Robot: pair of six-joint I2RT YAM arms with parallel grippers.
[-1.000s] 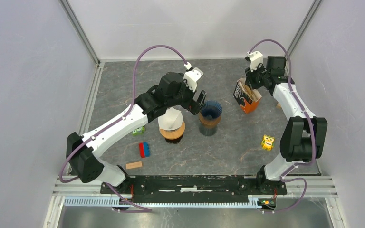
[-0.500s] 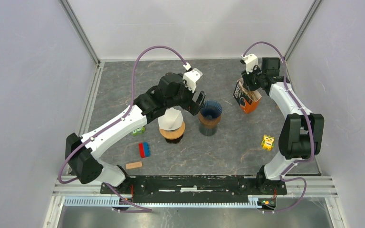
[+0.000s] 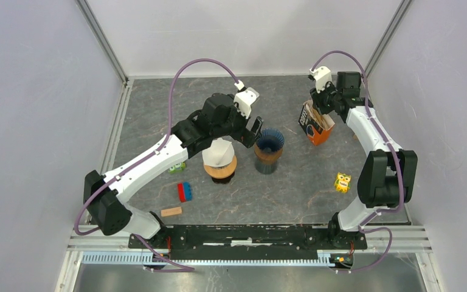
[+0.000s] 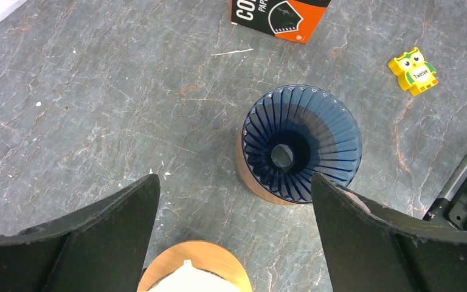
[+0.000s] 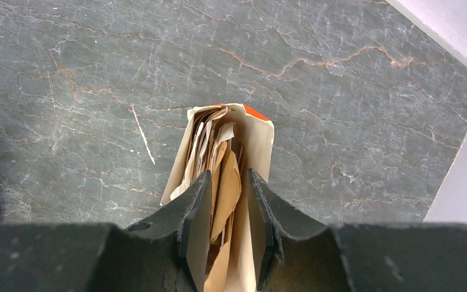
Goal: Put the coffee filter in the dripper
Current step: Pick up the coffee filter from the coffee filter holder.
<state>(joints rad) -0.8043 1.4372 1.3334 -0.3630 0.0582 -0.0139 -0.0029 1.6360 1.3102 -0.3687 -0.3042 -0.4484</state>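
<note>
The left tool (image 4: 234, 182) hung with its fingers spread wide above the grey marbled tabletop (image 3: 152, 109), just left of the blue ribbed cone-shaped dripper (image 4: 322, 134), which stood near the middle and held nothing. At the far right, the right tool (image 5: 229, 176) reached down into the open orange and black cardboard box (image 3: 317, 131). Its fingers were narrowed to either side of a brown paper coffee filter (image 5: 219, 143) still in the pack. Whether they actually pinched it could not be told. A yellow owl-shaped block (image 4: 415, 72) lay to the right of the dripper.
</note>
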